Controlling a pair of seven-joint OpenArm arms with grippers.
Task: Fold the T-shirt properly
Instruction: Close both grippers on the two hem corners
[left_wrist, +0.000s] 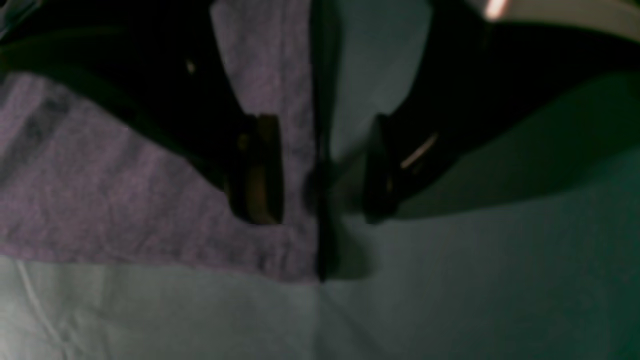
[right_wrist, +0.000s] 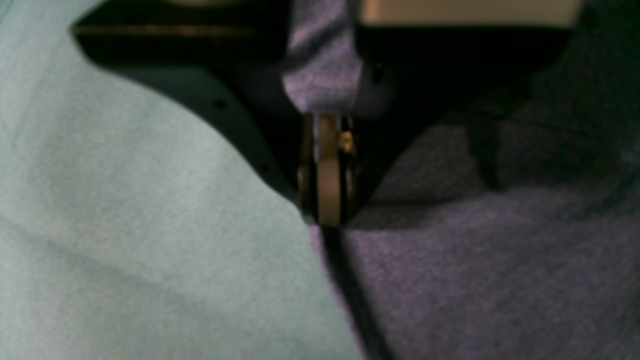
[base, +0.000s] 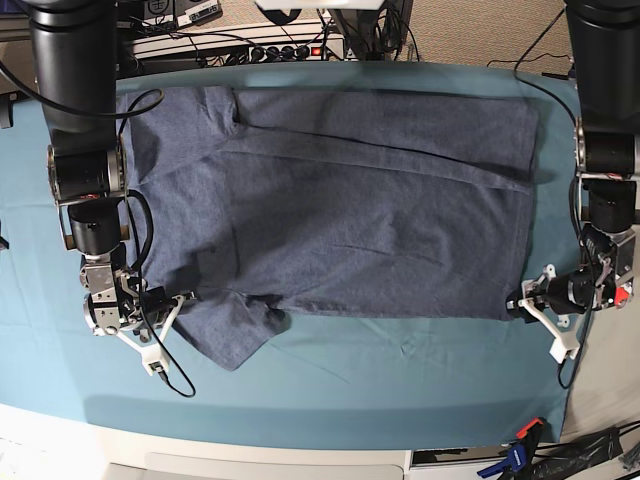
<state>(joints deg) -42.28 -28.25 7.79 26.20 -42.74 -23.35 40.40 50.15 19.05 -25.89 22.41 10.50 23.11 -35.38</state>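
Note:
The dark blue-grey T-shirt (base: 340, 210) lies spread flat on the teal table cloth (base: 380, 370), with one short sleeve (base: 235, 340) sticking out toward the front left. My right gripper (base: 178, 300) is at the shirt's left edge beside that sleeve. In the right wrist view it (right_wrist: 325, 200) is shut, with T-shirt fabric (right_wrist: 320, 65) pinched between the fingers. My left gripper (base: 518, 306) sits at the shirt's front right corner. In the left wrist view it (left_wrist: 320, 175) is open, its fingers (left_wrist: 260, 170) straddling the shirt's edge (left_wrist: 305, 240) low over the cloth.
Cables and electronics (base: 250, 45) line the back edge of the table. A blue and orange clamp (base: 515, 455) sits at the front right corner. Both arm columns stand at the table's sides. Bare teal cloth (left_wrist: 475, 290) runs along the front.

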